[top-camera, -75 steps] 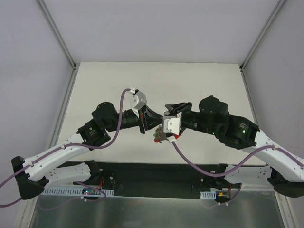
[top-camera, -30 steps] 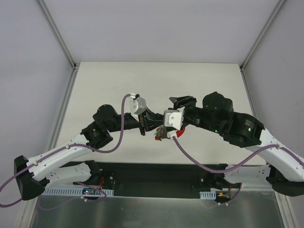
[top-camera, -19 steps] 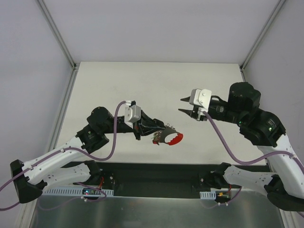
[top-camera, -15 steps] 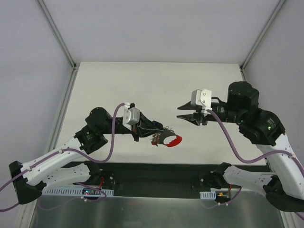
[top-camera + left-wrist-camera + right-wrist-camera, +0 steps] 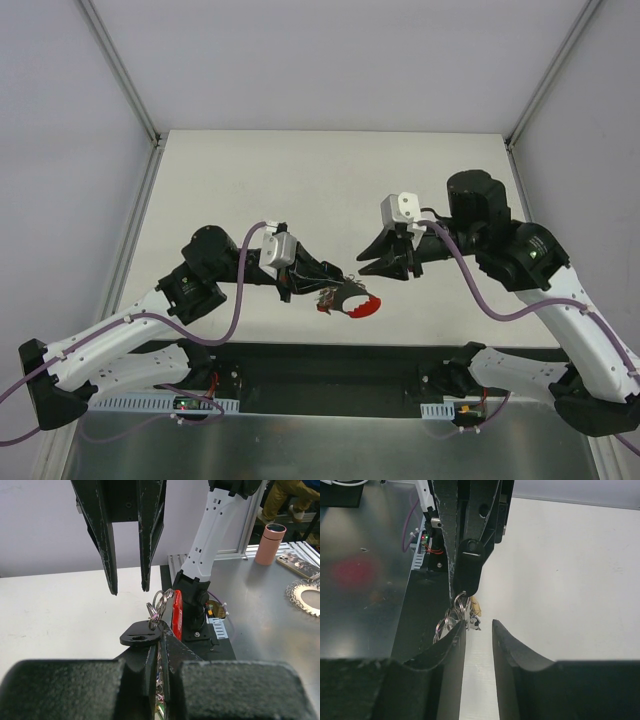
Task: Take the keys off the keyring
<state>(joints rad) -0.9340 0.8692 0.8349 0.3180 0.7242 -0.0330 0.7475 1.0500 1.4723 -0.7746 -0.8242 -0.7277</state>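
My left gripper (image 5: 340,283) is shut on the keys (image 5: 328,297), holding the bunch above the near part of the table. A black key head (image 5: 140,632) and the thin silvery keyring (image 5: 159,605) stick out past its fingertips, and a red tag (image 5: 366,306) hangs beside them. My right gripper (image 5: 363,262) faces the bunch from the right, open, with nothing between its fingers. In the right wrist view its left fingertip (image 5: 461,627) is next to the keyring loops (image 5: 454,612) below the black key head (image 5: 470,567); whether they touch I cannot tell.
The white table (image 5: 330,170) lies between grey walls, and a black rail (image 5: 320,365) runs along its near edge. Beyond the right arm's base (image 5: 197,605), a metal bench carries a pink cup (image 5: 272,542), a phone (image 5: 300,565) and a chain ring (image 5: 305,592).
My right gripper left the bunch, swung out to the right, then came back left and down toward it with its jaws narrowing. The left gripper kept the bunch and sank slightly.
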